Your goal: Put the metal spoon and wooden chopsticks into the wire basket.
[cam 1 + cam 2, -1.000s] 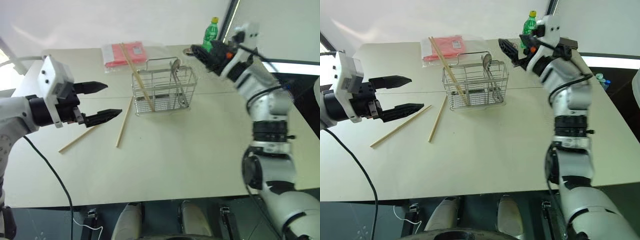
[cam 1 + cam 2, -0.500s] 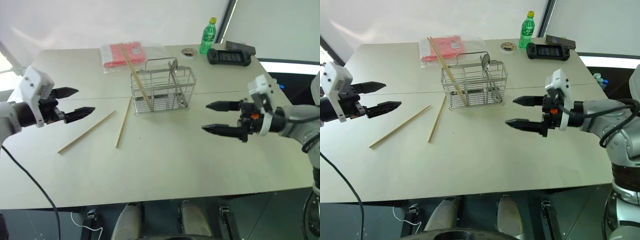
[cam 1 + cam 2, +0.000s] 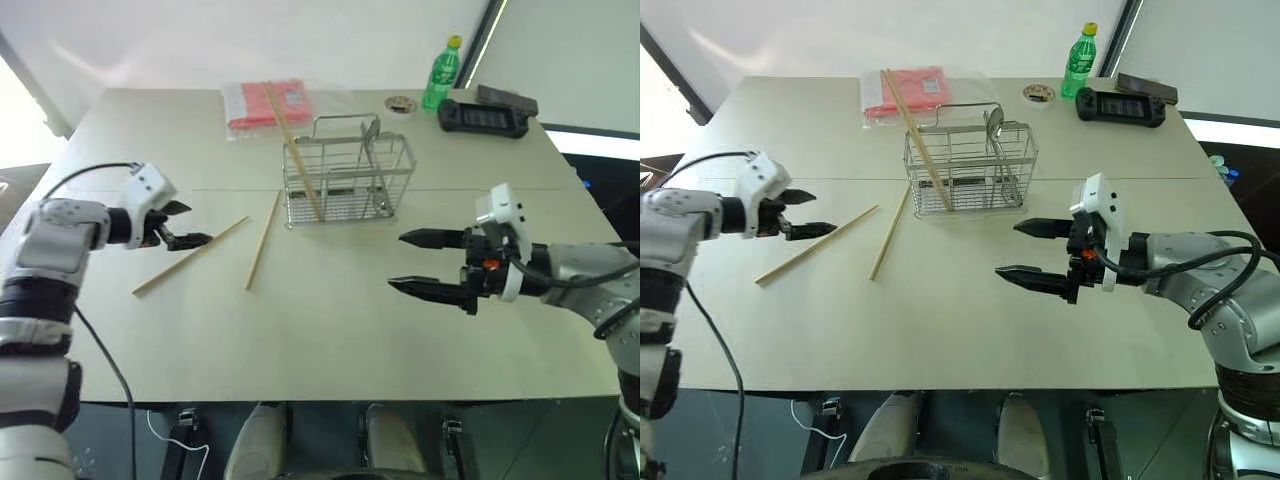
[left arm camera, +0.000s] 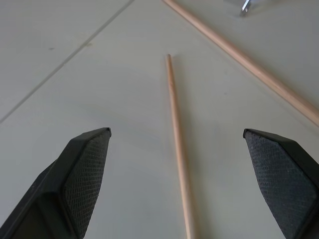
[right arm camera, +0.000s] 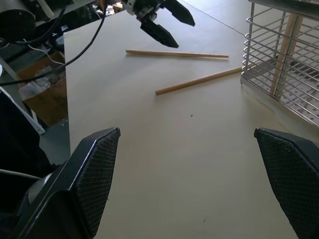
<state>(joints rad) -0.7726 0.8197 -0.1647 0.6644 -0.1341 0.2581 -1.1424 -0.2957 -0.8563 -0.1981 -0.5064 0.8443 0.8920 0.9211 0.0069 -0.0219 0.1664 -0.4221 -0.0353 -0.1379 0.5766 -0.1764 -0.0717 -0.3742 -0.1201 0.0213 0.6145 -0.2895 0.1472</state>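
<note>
head views: left claw (image 3: 188, 224) released, hovering at far end of outer long tan wooden chopstick (image 3: 190, 257) on pale bench (image 3: 330, 320); second loose stick (image 3: 263, 240) beside it, third stick and small shiny metal spoon (image 3: 994, 122) already in silver wire-grid basket (image 3: 350, 180). right claw (image 3: 1035, 252) released, empty, well apart.
left wrist view: stick (image 4: 178, 144) centred between wide pads (image 4: 87, 164); judge: descend straight, pinch low, avoid neighbour stick.
right wrist view: both loose sticks near basket; keep right arm clear.
</note>
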